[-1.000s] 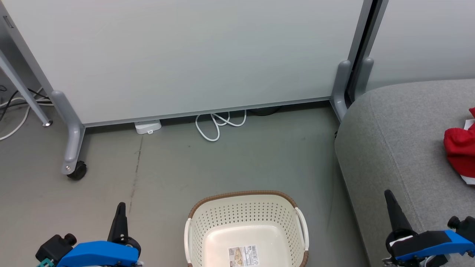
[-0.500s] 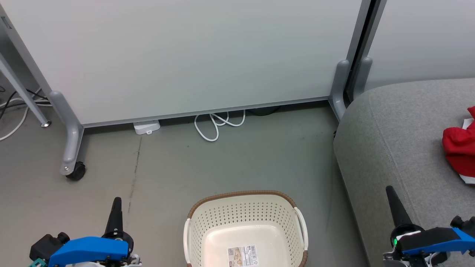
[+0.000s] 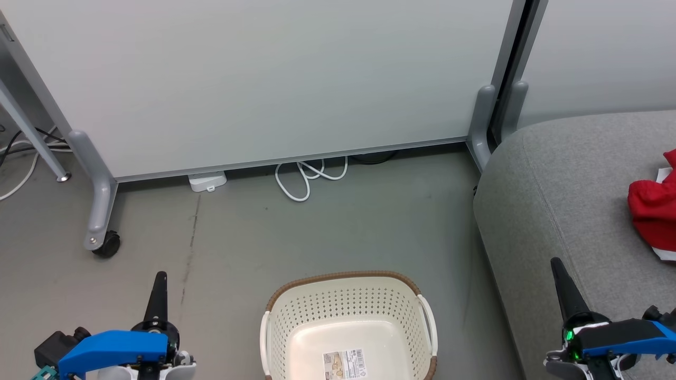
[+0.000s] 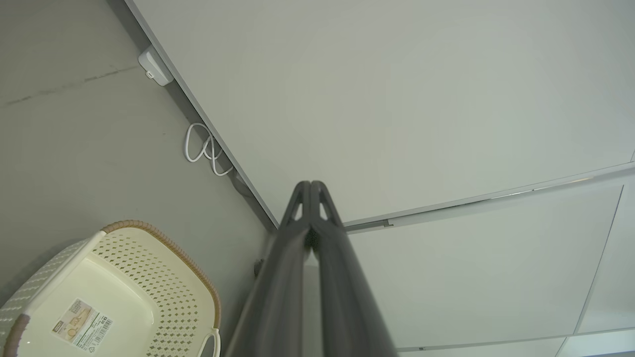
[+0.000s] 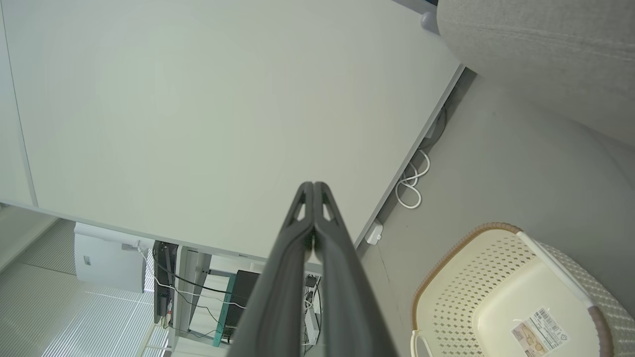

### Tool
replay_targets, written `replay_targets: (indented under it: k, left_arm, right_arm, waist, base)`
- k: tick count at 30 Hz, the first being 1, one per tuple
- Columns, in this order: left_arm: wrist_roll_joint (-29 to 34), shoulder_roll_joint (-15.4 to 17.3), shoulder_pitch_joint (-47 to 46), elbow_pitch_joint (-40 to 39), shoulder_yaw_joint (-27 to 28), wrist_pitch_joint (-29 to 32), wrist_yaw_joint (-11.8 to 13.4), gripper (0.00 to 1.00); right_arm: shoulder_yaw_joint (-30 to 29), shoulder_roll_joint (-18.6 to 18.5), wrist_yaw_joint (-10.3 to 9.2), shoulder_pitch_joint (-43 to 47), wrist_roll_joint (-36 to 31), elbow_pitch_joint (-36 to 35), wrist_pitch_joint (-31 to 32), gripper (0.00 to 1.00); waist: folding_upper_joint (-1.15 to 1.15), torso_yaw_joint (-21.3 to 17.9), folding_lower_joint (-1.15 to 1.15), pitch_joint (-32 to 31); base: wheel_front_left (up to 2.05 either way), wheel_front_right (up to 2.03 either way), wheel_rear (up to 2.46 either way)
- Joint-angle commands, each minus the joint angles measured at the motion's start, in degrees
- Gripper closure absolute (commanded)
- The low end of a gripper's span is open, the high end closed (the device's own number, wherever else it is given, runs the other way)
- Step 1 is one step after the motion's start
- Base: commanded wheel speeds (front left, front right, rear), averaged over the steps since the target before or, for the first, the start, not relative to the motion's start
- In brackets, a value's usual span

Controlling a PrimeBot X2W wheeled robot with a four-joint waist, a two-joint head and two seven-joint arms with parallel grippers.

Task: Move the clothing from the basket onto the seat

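Head view: basket (image 3: 346, 275) sits on the floor at bottom centre, between the two arms. Nothing in it but its label (image 3: 345, 364). Clothing (image 3: 652, 208) is a red heap on the seat (image 3: 570, 174), far right and cut by the frame edge, so I can't tell its long axis or whether it is both garments. Left gripper (image 3: 159, 279) is at lower left and right gripper (image 3: 559, 272) at lower right, both clenched on nothing. The heap lies up and to the right of the right gripper, so the right arm is much nearer.

Left wrist view: fingers pressed together, holding nothing. Basket is at lower left, bare inside.

Right wrist view: fingers pressed together, holding nothing. Basket is at lower right and a seat corner at top right.

Judgement: the transfer is not done and a grasp is pending.
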Motion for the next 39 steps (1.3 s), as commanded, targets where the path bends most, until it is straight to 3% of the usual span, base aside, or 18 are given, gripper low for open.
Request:
replay_targets:
  k: [1,39]
  left_arm:
    - [-1.4,0.1,-1.4,-0.8,0.4,0.4,-0.1,1.0]
    - [-16.4,-0.4,-2.6,-3.3,3.5,4.8,-0.1,1.0]
  right_arm:
    - [-0.2,-0.5,0.03,-1.3,1.7,-0.3,0.3,1.0]
    - [-0.5,-0.6,0.04,-2.7,18.6,0.2,2.4,1.0]
  waist:
    - [0.0,0.0,0.0,0.0]
    - [0.0,-0.7,-0.01,0.0]
  base:
    - [0.0,0.0,0.0]
    - [0.0,0.0,0.0]
